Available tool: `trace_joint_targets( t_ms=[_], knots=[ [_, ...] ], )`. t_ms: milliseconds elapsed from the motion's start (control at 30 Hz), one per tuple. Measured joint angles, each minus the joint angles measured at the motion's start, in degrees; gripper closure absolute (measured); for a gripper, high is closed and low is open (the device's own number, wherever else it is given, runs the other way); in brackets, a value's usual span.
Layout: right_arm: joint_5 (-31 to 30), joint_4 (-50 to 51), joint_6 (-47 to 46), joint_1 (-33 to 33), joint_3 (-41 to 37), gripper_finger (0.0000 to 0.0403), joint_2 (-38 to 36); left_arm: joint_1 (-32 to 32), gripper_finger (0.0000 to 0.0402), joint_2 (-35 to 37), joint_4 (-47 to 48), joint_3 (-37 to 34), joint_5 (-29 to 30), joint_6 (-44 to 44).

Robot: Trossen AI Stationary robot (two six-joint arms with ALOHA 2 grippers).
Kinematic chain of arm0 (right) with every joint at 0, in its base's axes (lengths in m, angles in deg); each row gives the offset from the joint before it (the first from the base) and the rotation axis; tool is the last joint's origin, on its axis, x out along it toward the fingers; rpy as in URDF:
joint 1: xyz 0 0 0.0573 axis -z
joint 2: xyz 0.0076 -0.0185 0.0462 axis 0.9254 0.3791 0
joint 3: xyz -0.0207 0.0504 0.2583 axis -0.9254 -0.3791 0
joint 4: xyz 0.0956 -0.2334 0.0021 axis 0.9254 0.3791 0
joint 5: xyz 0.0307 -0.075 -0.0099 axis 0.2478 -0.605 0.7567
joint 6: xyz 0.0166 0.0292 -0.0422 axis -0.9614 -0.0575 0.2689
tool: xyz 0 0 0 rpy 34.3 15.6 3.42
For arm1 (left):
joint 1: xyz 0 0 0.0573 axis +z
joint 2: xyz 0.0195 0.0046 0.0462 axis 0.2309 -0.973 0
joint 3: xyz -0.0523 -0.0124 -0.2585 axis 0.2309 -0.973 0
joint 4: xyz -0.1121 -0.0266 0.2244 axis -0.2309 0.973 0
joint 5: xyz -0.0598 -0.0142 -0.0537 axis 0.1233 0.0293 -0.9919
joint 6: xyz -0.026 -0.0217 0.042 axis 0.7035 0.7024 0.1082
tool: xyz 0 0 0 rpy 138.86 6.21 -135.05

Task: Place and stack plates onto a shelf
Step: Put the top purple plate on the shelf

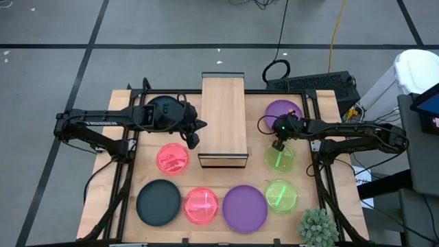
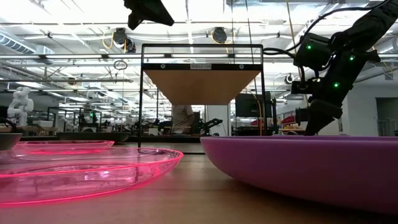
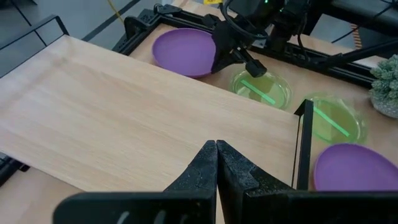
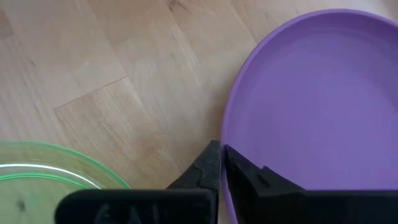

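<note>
The right pincer [image 4: 221, 163] is pinched shut on the rim of the purple plate [image 1: 283, 111] near the bench's far right corner. Next comes a lift onto the shelf [image 1: 223, 113], still bare. Left pincer [image 3: 216, 163] hovers closed, empty.

Two purple plates [image 1: 245, 208], two green [image 1: 281, 196], two pink [image 1: 201, 205], two dark [image 1: 158, 202], one shelf [image 1: 223, 115].
</note>
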Motion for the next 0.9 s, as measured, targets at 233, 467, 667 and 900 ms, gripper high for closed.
trace_joint_targets(
  t_ms=[233, 467, 667, 900],
  knots=[
    [0.0, -0.2, -0.2, 0.0, -0.6, 0.0336, 0.0, 0.0, 0.0400, 0.0, 0.0, 0.0, 0.0, 0.0],
    [0.1, -2.7, -1.4, 0.0, -2.5, 0.0307, 0.0, 0.0, 0.0400, 0.0, 0.0, 0.0, 0.0, 0.0],
    [-0.1, -3.7, -1.4, 0.0, -3.5, 0.0345, 0.0, 0.0, 0.0400, 0.0, 0.0, 0.0, 0.0, 0.0],
    [-0.8, -4.7, -0.3, 0.0, -3.8, 0.0394, -0.1, 0.0, 0.0400, 0.0, 0.0, 0.0, 0.0, 0.0]
  ],
)
